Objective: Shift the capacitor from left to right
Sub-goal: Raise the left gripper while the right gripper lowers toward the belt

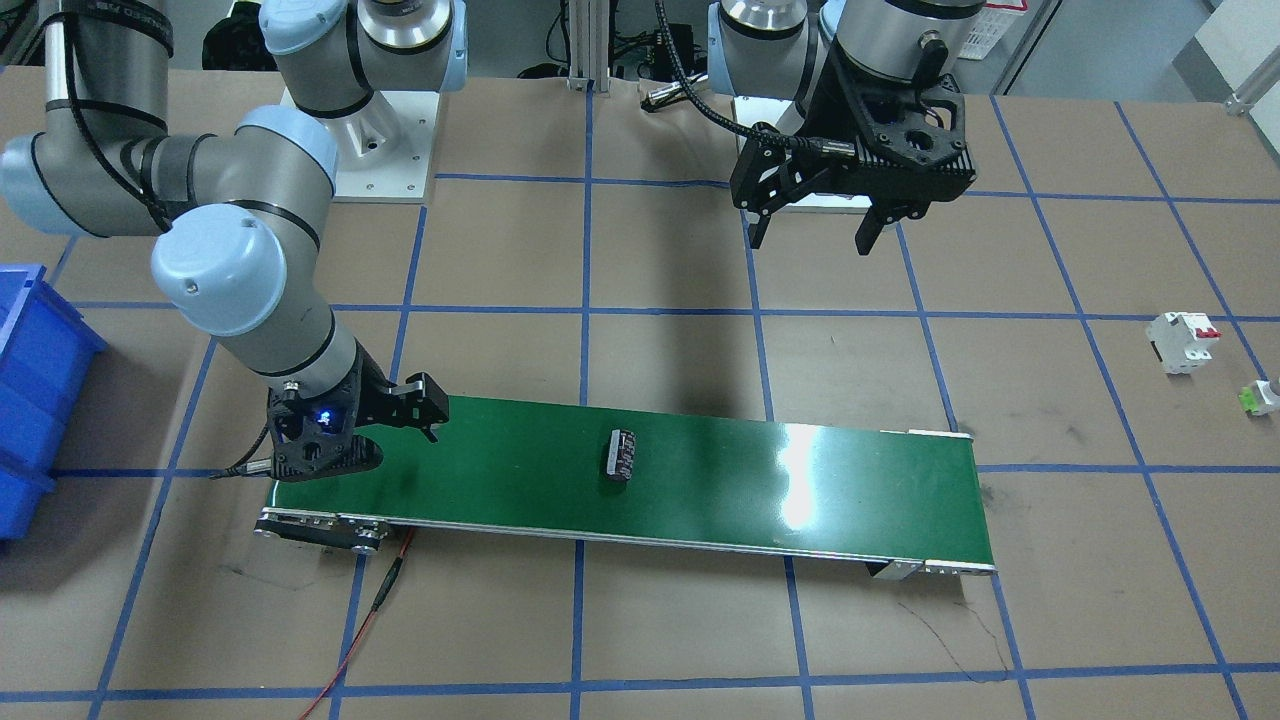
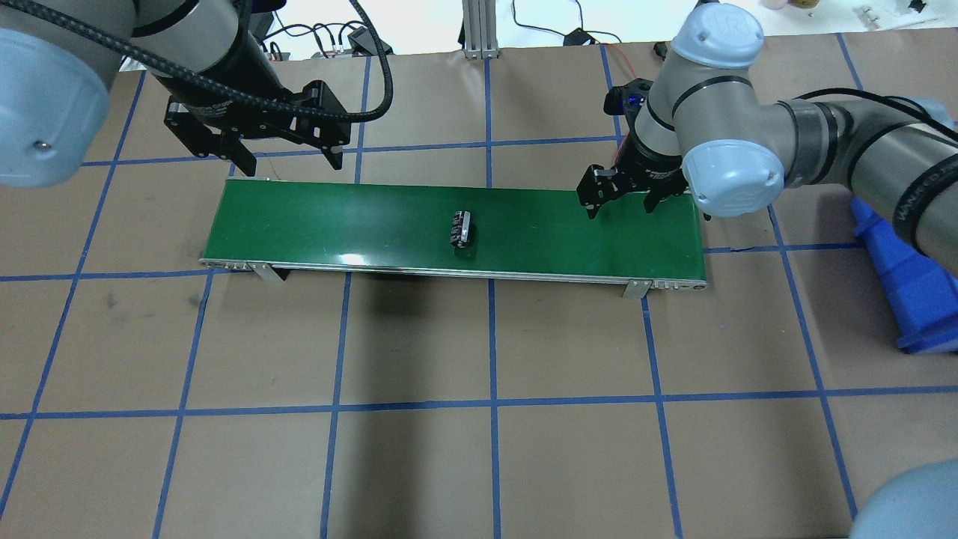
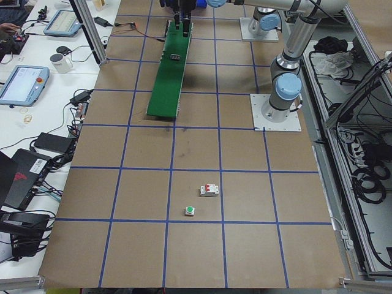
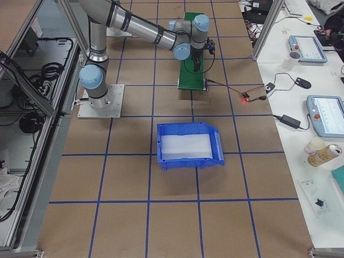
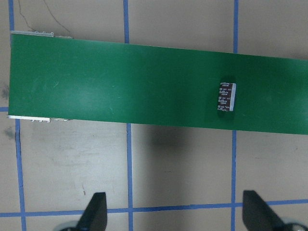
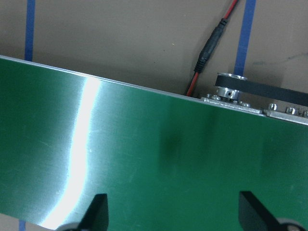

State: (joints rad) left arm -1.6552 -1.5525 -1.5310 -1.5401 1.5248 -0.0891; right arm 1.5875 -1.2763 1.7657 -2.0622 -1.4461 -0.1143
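The capacitor (image 1: 621,453), a small dark cylinder with a pale end, lies on its side near the middle of the green conveyor belt (image 1: 800,480). It also shows in the overhead view (image 2: 459,228) and the left wrist view (image 5: 226,96). My left gripper (image 2: 288,159) is open and empty, above the table just behind the belt's left end, well apart from the capacitor. My right gripper (image 2: 621,203) is open and empty, low over the belt's right end. Its wrist view shows only bare belt (image 6: 144,159) between the fingers.
A blue bin (image 2: 905,277) stands on the table beyond the belt's right end. A white breaker with a red switch (image 1: 1183,340) and a small green-and-white part (image 1: 1258,397) lie far out on my left side. A red cable (image 1: 370,620) runs from the belt's right end.
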